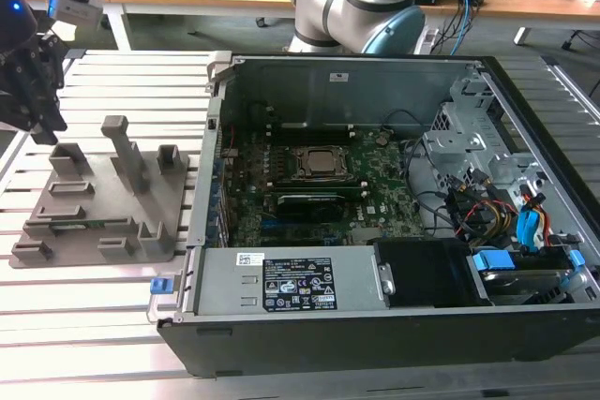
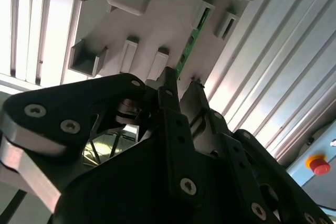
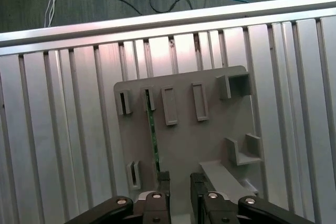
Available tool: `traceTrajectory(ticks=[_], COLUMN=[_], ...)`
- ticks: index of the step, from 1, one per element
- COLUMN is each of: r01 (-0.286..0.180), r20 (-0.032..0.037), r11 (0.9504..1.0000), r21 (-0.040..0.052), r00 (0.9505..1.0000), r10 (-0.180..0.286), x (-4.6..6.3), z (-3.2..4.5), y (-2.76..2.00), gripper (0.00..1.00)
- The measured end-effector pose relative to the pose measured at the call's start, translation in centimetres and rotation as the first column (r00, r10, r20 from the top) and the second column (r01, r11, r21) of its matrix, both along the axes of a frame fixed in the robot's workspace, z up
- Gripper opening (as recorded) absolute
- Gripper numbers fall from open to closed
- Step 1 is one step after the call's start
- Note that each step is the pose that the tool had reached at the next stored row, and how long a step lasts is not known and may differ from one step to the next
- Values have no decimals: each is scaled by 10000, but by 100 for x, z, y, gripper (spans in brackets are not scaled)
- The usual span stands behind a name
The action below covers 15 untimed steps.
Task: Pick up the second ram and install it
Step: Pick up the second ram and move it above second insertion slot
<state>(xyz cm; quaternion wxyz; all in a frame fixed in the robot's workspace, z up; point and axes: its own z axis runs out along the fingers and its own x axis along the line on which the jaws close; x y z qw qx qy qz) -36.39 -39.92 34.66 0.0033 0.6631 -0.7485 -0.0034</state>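
Slatted aluminium counter (image 1: 94,325); open PC case (image 1: 375,81) on the exterior view's right; grey holder tray (image 1: 103,201) just beside its side wall, bare slats past the tray's other edges. Second ram (image 3: 153,135) stands on edge in the tray, seated between two end posts; neighbouring slots empty; tall upright post (image 1: 127,152) mid-tray, apart from it. Claw (image 3: 179,184) hangs above the tray's outer edge, clear of it in the exterior view; fingers parted by a narrow gap, gripping nothing; ram's near end lines up close to one fingertip.
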Motion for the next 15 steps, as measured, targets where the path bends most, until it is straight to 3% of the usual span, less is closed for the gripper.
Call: traceTrajectory(ticks=[15], r01=[0], r20=[1], r11=[10000], r21=[0], r00=[10000], r10=[0], x=[0], z=[-200], y=[0], gripper=[30])
